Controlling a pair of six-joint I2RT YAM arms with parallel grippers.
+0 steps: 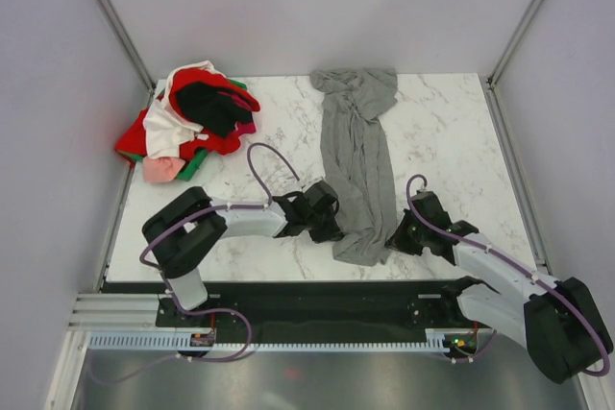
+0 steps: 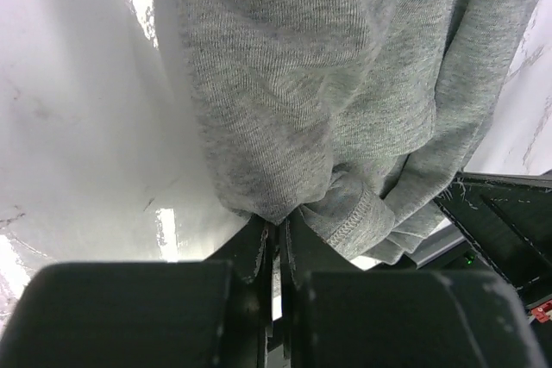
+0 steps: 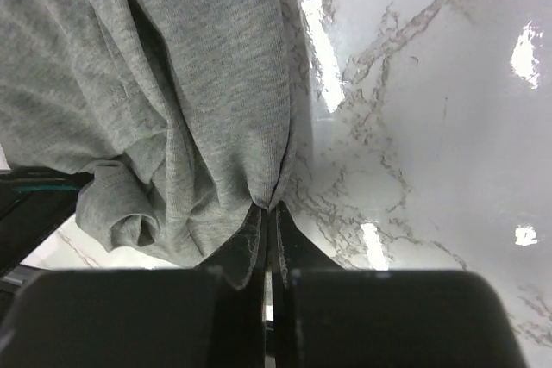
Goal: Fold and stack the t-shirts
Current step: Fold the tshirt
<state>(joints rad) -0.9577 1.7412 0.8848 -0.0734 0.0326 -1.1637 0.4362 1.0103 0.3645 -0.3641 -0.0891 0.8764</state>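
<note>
The heather-grey t-shirt (image 1: 358,156) lies bunched in a long narrow strip down the middle of the marble table. My left gripper (image 1: 333,228) is shut on its near left edge; in the left wrist view the cloth (image 2: 328,92) is pinched between the closed tips (image 2: 279,223). My right gripper (image 1: 396,237) is shut on its near right edge; in the right wrist view the cloth (image 3: 172,101) is pinched at the tips (image 3: 269,209). A heap of red, white, black, pink and green t-shirts (image 1: 192,120) sits at the back left.
The white marble table (image 1: 452,141) is bounded by a metal frame (image 1: 514,170) and grey walls. The black base rail (image 1: 317,300) runs along the near edge. Purple cables loop over both arms.
</note>
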